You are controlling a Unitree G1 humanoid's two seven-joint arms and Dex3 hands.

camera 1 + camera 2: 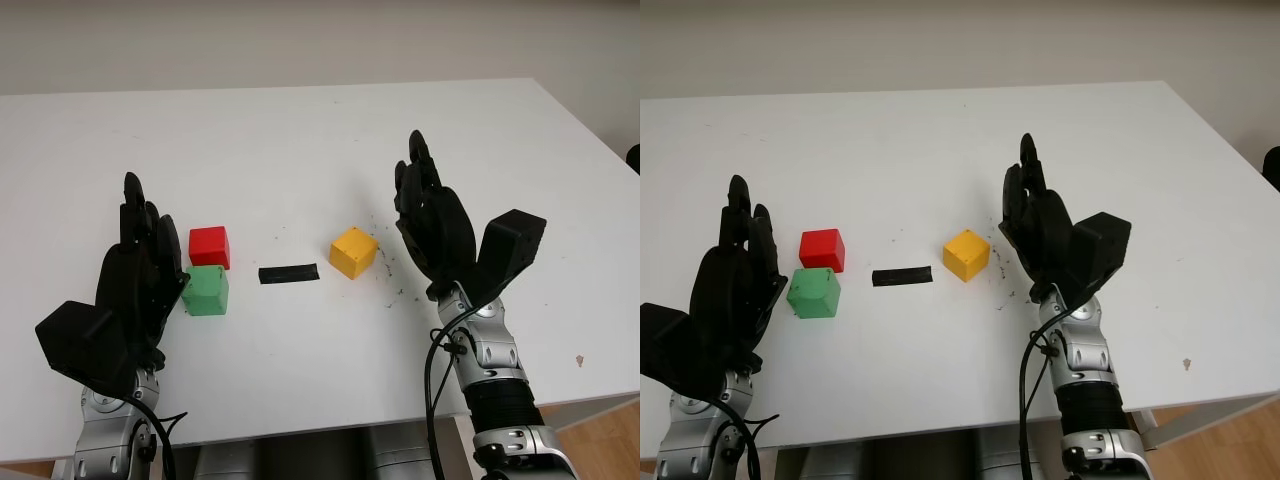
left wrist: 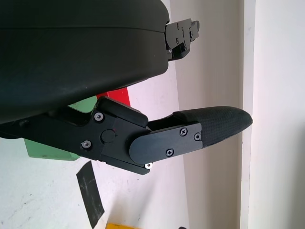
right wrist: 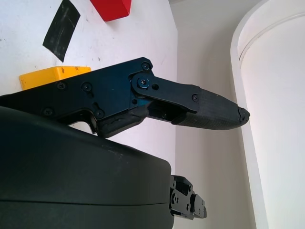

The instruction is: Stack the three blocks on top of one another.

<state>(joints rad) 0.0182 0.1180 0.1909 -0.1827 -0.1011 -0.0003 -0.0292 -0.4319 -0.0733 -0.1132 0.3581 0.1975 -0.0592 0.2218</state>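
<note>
Three blocks sit apart on the white table (image 1: 300, 140). The red block (image 1: 209, 246) stands just behind the green block (image 1: 206, 290) at the left. The yellow block (image 1: 353, 252) lies right of centre. My left hand (image 1: 140, 265) is open, just left of the green and red blocks, holding nothing. My right hand (image 1: 428, 215) is open, a short way right of the yellow block, also holding nothing. The left wrist view catches the green block (image 2: 47, 150) and red block (image 2: 116, 94) behind the hand. In the right wrist view the yellow block (image 3: 50, 75) and red block (image 3: 112, 8) appear.
A strip of black tape (image 1: 289, 273) lies on the table between the green and yellow blocks. Small dark specks mark the surface near the yellow block. The table's front edge runs close to both wrists, and its right edge slants away at the right.
</note>
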